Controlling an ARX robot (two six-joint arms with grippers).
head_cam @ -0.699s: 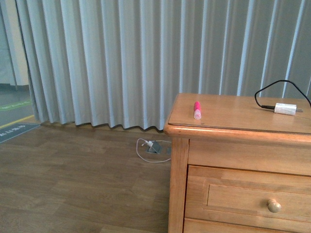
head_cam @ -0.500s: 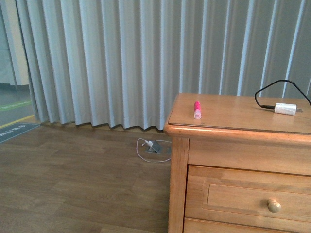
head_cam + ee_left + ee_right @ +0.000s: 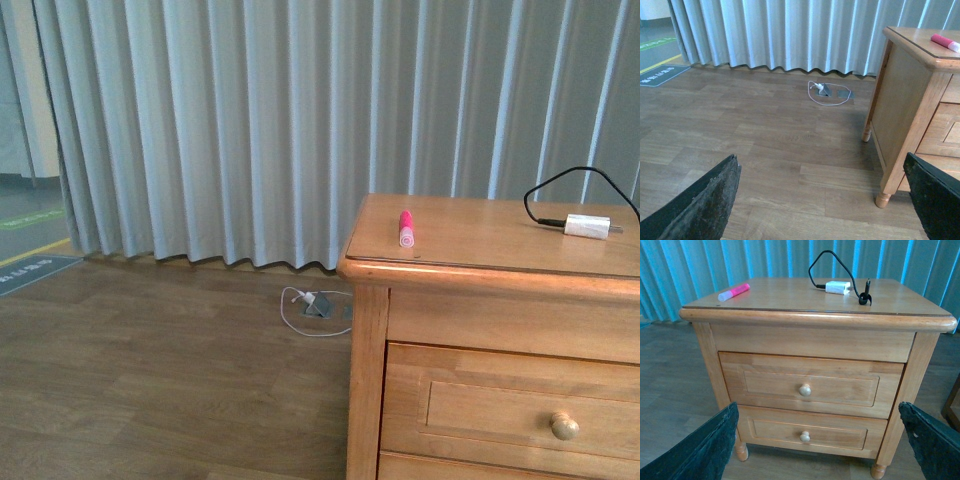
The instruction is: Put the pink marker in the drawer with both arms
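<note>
So my left gripper [image 3: 820, 159] had its two black fingers [image 3: 707, 207] spread wide apart and empty, looking out over the brown wood-plank floor [image 3: 755, 145]. Past them, the side of the honey-coloured wooden nightstand [image 3: 895, 95] stood off to one edge of that view. A small grey floor socket with a looped white cord [image 3: 827, 92] lay near the foot of the pale pleated curtain [image 3: 790, 30].

My right gripper [image 3: 818, 407] was the same deal: black fingers [image 3: 702, 450] parted wide, gripping nothing. It faced the nightstand's front square on. Straight ahead was the wide wooden drawer [image 3: 840, 385] with the recessed panel, fully closed, its round pale wooden knob [image 3: 805, 389] sitting dead centre. A second, lower drawer [image 3: 840, 434] sat right under it, closed too.

The short bright pink marker [image 3: 733, 292] was up on the nightstand's top, lying flat near the left front corner. Its paler cap end pointed toward the front edge. It was well apart from both of my grippers.

The only other stuff up there was a small white adapter [image 3: 838, 288] with a black cable [image 3: 815, 267] looping up behind it. That sat toward the back right, well clear of the marker, so the wood between the two was bare.
</note>
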